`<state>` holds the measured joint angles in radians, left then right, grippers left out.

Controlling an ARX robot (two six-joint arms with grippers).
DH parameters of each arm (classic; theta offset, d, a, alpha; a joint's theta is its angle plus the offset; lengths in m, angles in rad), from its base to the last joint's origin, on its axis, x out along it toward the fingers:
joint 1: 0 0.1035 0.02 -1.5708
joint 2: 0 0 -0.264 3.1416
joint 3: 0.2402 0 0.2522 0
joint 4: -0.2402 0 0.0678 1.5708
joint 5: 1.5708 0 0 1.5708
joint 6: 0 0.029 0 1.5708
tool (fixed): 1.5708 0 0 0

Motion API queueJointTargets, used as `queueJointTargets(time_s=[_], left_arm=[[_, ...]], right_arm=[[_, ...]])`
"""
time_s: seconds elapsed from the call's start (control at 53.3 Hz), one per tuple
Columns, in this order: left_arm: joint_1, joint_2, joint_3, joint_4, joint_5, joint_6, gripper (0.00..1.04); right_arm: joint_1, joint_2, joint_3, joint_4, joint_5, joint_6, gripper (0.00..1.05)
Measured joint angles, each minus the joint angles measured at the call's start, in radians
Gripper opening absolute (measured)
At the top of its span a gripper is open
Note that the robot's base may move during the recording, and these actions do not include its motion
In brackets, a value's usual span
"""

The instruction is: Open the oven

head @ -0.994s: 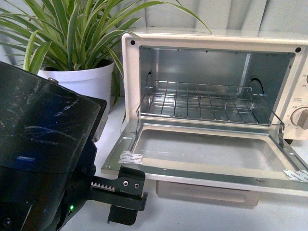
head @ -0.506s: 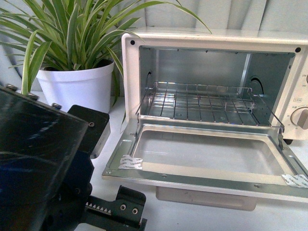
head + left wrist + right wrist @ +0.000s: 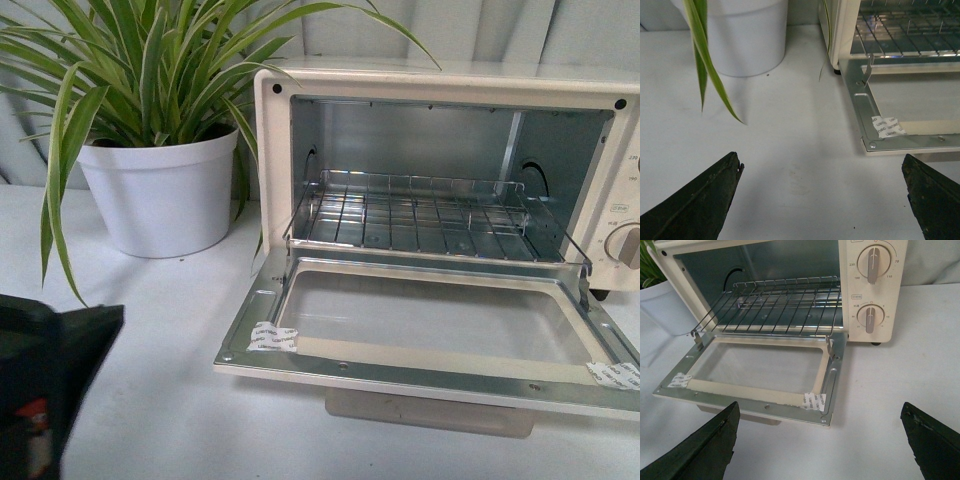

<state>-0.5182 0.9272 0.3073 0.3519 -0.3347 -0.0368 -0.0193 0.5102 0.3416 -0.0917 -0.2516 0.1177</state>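
- Now the toaster oven (image 3: pixel 440 85) sits on the white table (image 3: pixel 160 380), and its door (image 3: pixel 430 335) lies all the way down, flat out in front.
- You can look through the glass window in the door. Two small white stickers (image 3: pixel 272 337) sit at its front corners.
- Under the front edge of the door, the pale bar handle (image 3: pixel 430 410) peeks out.
- Inside, the wire rack (image 3: pixel 420 215) sits across the shiny metal box.
- Two round knobs (image 3: pixel 872 265) are on the panel beside the opening, one above the other.
- A white pot (image 3: pixel 160 190) with a long-leaved green plant (image 3: pixel 150 60) stands just beside the oven.
- The left gripper (image 3: pixel 822 200) has its two dark fingers wide apart, holding nothing, near the door's corner over the table.
- The right gripper (image 3: pixel 822 440) is also spread wide and holds nothing, in front of the open door.
- A dark bit of the left arm (image 3: pixel 45 390) shows low at the edge of the front view.
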Motion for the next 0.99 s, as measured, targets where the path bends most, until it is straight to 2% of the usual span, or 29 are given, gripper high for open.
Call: queueJointTargets(time_s=[0.206, 0.338, 0.544, 0.6, 0.657, 0.713, 0.994], left_arm=[[0.004, -0.288, -0.062, -0.087, -0.041, 0.056, 0.98], [0.060, -0.468, -0.103, -0.208, -0.045, 0.029, 0.98], [0.078, -0.499, -0.114, -0.206, -0.051, 0.011, 0.97], [0.102, -0.524, -0.154, -0.124, -0.053, 0.019, 0.85], [0.153, -0.565, -0.185, -0.122, -0.019, 0.022, 0.70], [0.207, -0.603, -0.200, -0.136, 0.032, 0.026, 0.56], [0.335, -0.694, -0.241, -0.185, 0.159, 0.029, 0.09]], right_arm=[[-0.046, -0.183, -0.082, -0.062, -0.066, -0.027, 0.95], [-0.062, -0.302, -0.133, -0.077, -0.091, -0.013, 0.95], [-0.067, -0.325, -0.144, -0.071, -0.083, -0.005, 0.95], [-0.014, -0.376, -0.193, 0.032, 0.117, -0.054, 0.84], [0.010, -0.412, -0.222, 0.067, 0.238, -0.085, 0.70], [0.013, -0.422, -0.235, 0.072, 0.246, -0.097, 0.57], [0.015, -0.451, -0.273, 0.080, 0.248, -0.111, 0.09]])
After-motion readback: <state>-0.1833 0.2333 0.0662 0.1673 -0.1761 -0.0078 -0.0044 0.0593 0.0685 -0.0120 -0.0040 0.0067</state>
